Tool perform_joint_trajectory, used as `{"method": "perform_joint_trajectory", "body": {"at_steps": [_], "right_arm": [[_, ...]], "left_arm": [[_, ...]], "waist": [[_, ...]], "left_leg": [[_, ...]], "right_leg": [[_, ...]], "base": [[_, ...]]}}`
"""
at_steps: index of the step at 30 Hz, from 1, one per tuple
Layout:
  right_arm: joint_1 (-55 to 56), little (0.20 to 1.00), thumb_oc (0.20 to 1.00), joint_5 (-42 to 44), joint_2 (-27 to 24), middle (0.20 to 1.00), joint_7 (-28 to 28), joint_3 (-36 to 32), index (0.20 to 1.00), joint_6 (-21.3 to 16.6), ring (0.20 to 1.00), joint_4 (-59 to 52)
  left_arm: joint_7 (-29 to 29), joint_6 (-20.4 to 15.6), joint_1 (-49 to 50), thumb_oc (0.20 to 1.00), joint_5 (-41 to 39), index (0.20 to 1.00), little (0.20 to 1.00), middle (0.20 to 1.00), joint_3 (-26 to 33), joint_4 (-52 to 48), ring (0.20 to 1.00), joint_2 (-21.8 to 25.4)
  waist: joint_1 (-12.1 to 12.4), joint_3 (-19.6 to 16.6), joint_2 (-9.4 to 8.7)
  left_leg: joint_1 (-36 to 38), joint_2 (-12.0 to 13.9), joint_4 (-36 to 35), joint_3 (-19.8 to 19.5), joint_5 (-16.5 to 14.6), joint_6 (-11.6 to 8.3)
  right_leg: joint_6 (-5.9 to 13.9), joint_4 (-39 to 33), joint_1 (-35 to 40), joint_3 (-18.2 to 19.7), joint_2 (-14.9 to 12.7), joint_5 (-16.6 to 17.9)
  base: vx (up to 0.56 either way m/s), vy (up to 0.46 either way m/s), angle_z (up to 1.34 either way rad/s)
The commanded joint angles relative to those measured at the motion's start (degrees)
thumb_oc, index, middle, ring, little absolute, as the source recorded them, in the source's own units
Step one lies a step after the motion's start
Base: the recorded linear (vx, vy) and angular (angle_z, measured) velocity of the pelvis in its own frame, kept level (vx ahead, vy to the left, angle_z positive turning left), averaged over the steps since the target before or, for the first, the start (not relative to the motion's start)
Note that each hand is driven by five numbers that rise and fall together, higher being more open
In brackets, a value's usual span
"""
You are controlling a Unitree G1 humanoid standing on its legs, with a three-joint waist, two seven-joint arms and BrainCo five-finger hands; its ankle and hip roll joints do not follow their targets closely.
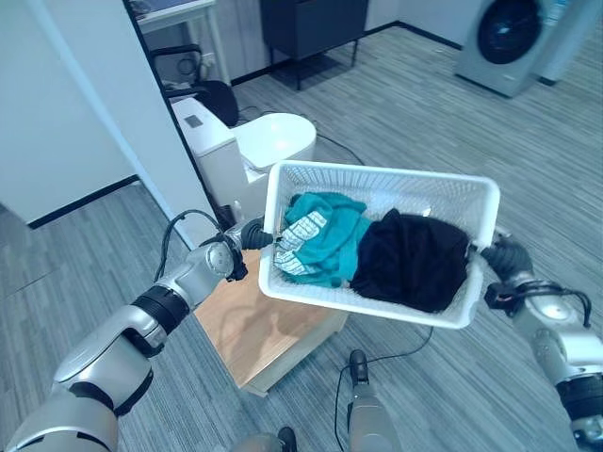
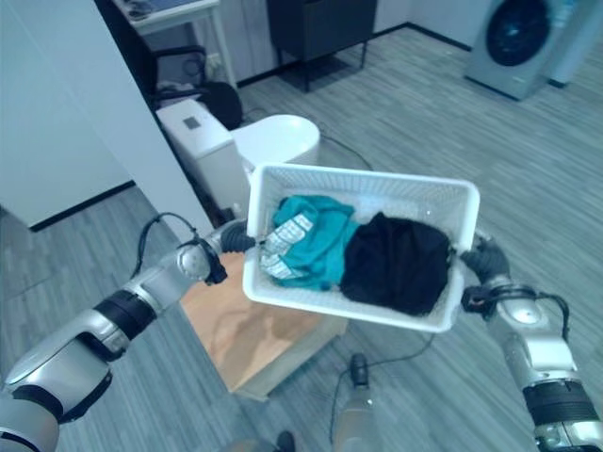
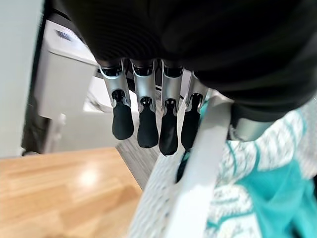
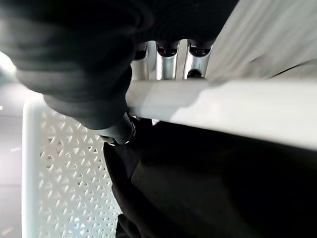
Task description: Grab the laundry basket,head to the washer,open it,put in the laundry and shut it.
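Left eye view: white perforated plastic laundry basket (image 1: 471, 193) held up off the low light-wood table (image 1: 254, 344), tilted, carried between both hands; inside, a crumpled teal printed garment (image 1: 325, 235) on the left and a bunched black garment (image 1: 415, 259) on the right; left hand (image 1: 252, 235) at the basket's left end, right hand (image 1: 501, 256) at the right end. Left wrist view: dark-tipped fingers (image 3: 148, 134) hanging down the outside of the basket wall, thumb over the rim, pinching the edge rather than wrapped deep around it. Right wrist view: silver fingers (image 4: 168, 64) hooked behind the white rim bar, thumb clamped on its inner side, black garment just below. Grey front-loading washer (image 1: 509, 38) far off at the far right, well apart from the basket; white round-lidded unit (image 1: 268, 146) and dark office chair (image 1: 188, 80) beyond the table on the left. Main risk, as a judgement: shallow left-hand pinch slipping during the walk, dropping that end and spilling the clothes; also possible, basket corner clipping the table or the white unit on the turn toward the washer; further tilt likely to slide the black garment over the near rim.
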Motion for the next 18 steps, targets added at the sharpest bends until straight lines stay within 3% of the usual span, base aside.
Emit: {"method": "perform_joint_trajectory", "body": {"at_steps": [1, 4, 6, 8, 10, 18], "right_arm": [[-11.62, 0.200, 0.200, 0.03, 1.36, 0.200, 4.40, 3.94, 0.200, -5.20, 0.200, -7.96], [-12.91, 0.200, 0.200, 0.53, 3.15, 0.200, 4.67, 6.17, 0.200, -5.02, 0.200, -5.75], [-13.04, 0.200, 0.200, 0.69, 3.28, 0.200, 4.71, 6.43, 0.200, -4.98, 0.200, -5.55], [-12.45, 0.200, 0.200, 1.90, 3.87, 0.200, 4.65, 7.16, 0.200, -4.82, 0.200, -4.92], [-10.48, 0.200, 0.200, 2.74, 3.55, 0.200, 4.60, 6.17, 0.200, -5.13, 0.200, -5.18], [-5.30, 0.200, 0.200, 4.05, 1.86, 0.200, 4.51, 2.58, 0.200, -6.02, 0.200, -7.98]], "left_arm": [[0.72, -6.15, -7.70, 0.200, -1.23, 0.200, 0.200, 0.200, 0.41, -9.81, 0.200, -2.69], [0.64, -5.86, -8.34, 0.200, -1.32, 0.200, 0.200, 0.200, 0.23, -9.32, 0.200, -1.17], [0.68, -5.86, -8.67, 0.200, -1.34, 0.200, 0.200, 0.200, 0.10, -8.98, 0.200, -0.97], [1.24, -6.07, -8.70, 0.200, -0.83, 0.200, 0.200, 0.200, 0.43, -7.98, 0.200, -1.38], [1.49, -6.35, -8.53, 0.200, -0.41, 0.200, 0.200, 0.200, 0.37, -7.07, 0.200, -2.71], [1.86, -6.51, -9.58, 0.200, 0.91, 0.200, 0.200, 0.200, -0.89, -4.97, 0.200, -6.97]], "waist": [[5.37, -1.09, 1.73], [8.80, -3.44, 0.53], [9.72, -4.11, 0.00], [11.04, -6.31, -1.08], [10.29, -6.19, -1.51], [7.91, -5.67, -1.49]], "left_leg": [[8.50, 4.52, -12.16, -2.36, -0.82, -4.27], [6.73, 4.49, -14.20, 0.03, 1.91, -3.93], [6.04, 4.37, -14.76, 0.69, 2.70, -4.11], [5.81, 4.86, -17.26, 2.93, 3.93, -5.33], [5.59, 5.43, -17.86, 2.34, 5.11, -6.18], [5.91, 7.50, -18.48, 0.01, 6.77, -8.41]], "right_leg": [[-1.00, 1.10, 4.10, -0.85, -0.04, 4.23], [-1.78, 4.70, 9.77, -2.71, 1.71, 0.03], [-1.81, 2.76, 11.68, -3.19, 2.07, -0.01], [-1.51, -4.63, 14.59, -3.68, 3.29, 0.22], [-2.08, -6.26, 15.14, -1.85, 4.90, -0.52], [-3.91, -8.39, 17.64, -3.96, 7.58, -2.56]], "base": [[-0.23, 0.053, -0.20], [-0.19, -0.023, -0.28], [-0.13, -0.086, -0.82], [-0.10, -0.202, -1.17], [-0.03, -0.211, -0.20], [-0.01, -0.140, 0.17]]}}
